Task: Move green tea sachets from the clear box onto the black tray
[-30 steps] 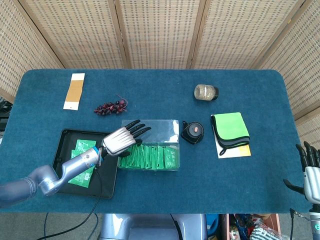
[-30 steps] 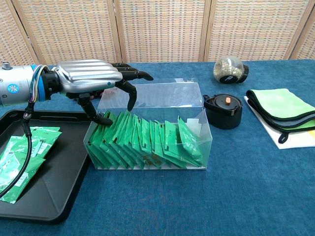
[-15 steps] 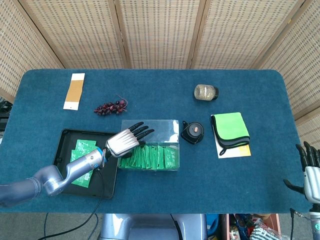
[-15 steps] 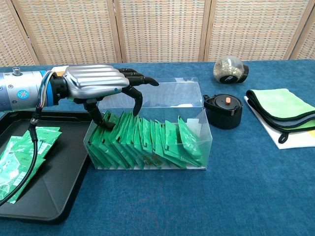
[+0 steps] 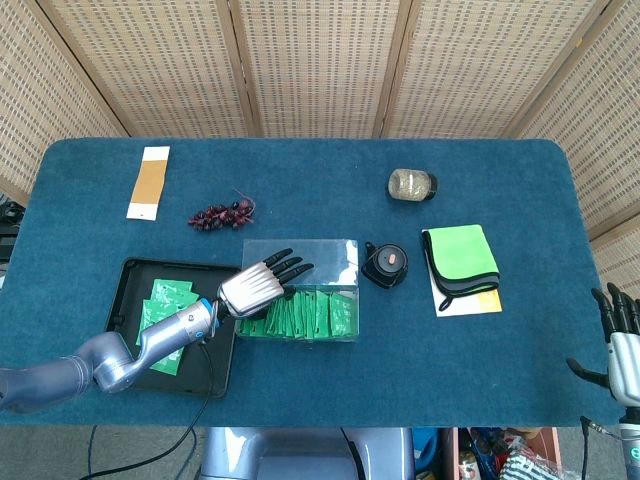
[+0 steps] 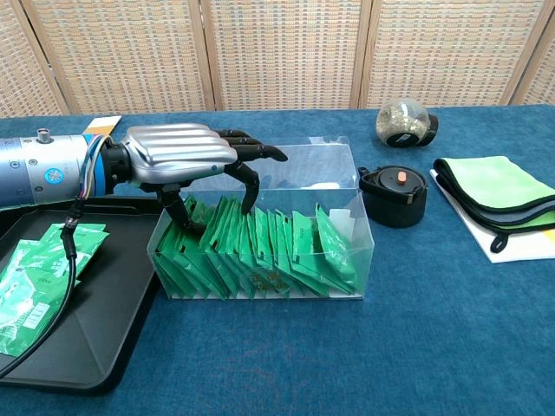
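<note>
Sachets (image 6: pixel 260 247) look light, thin and slippery. Your left hand (image 6: pixel 186 156) has fingers (image 6: pixel 251 186) spread over the clear box (image 6: pixel 347 217); pinch one top edge.

Left hand (image 6: pixel 178 157) moving right and lower over clear box (image 6: pixel 342 192) since a second ago. Fingertips (image 6: pixel 250 204) now dipping among green tea sachets (image 6: pixel 277 251) at box's left end; earlier they hung above the packets. Thumb pressing into leftmost sachets, which lean more than before. In head view, left hand (image 5: pixel 256 288) further along toward box's near edge, forearm lower over black tray (image 5: pixel 125 275).
</note>
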You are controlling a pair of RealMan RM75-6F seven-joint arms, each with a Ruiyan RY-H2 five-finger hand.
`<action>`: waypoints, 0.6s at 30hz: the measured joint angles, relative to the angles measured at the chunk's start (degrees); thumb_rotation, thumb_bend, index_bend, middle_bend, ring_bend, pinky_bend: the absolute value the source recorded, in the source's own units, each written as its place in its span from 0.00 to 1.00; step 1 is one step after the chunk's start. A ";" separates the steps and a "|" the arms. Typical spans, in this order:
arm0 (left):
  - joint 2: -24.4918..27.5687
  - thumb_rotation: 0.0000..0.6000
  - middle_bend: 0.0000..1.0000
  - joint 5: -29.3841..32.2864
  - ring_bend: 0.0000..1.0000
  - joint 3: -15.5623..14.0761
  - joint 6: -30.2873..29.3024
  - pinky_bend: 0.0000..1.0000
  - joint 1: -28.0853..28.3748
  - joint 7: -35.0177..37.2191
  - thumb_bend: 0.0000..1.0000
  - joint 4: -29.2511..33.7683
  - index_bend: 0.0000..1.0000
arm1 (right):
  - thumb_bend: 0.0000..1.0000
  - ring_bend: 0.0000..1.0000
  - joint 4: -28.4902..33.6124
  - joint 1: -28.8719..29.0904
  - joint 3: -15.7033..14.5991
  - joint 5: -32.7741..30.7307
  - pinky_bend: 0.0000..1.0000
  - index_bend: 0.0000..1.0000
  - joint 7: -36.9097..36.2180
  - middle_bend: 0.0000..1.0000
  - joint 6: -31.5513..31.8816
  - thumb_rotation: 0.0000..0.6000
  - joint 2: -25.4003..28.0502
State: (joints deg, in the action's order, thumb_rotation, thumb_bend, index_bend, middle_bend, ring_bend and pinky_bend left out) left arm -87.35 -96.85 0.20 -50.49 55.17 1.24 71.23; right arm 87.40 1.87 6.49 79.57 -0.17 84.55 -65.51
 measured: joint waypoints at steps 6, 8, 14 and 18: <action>-0.34 1.00 0.00 0.29 0.00 -0.30 0.13 0.00 0.10 -0.08 0.27 -0.25 0.48 | 0.00 0.00 -0.04 0.07 -0.05 0.06 0.00 0.00 -0.13 0.00 -0.15 1.00 0.02; -0.52 1.00 0.00 0.42 0.00 -0.38 0.29 0.00 0.16 -0.09 0.27 -0.33 0.49 | 0.00 0.00 -0.05 0.08 -0.07 0.02 0.00 0.00 -0.19 0.00 -0.22 1.00 0.03; -1.12 1.00 0.00 0.69 0.00 -0.47 0.58 0.00 0.43 -0.20 0.38 -0.50 0.49 | 0.00 0.00 -0.07 0.09 -0.05 -0.02 0.00 0.00 -0.15 0.00 -0.19 1.00 0.02; -1.78 1.00 0.00 0.95 0.00 -0.19 0.29 0.00 0.53 -0.27 0.42 -0.78 0.50 | 0.00 0.00 -0.11 0.10 -0.05 -0.08 0.00 0.00 -0.17 0.00 -0.26 1.00 0.02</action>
State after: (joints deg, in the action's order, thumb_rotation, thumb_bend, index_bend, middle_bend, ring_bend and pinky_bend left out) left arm -89.13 -95.90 0.01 -50.20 55.70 0.98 70.46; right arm 87.29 1.97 6.43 79.48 -0.34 84.29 -65.50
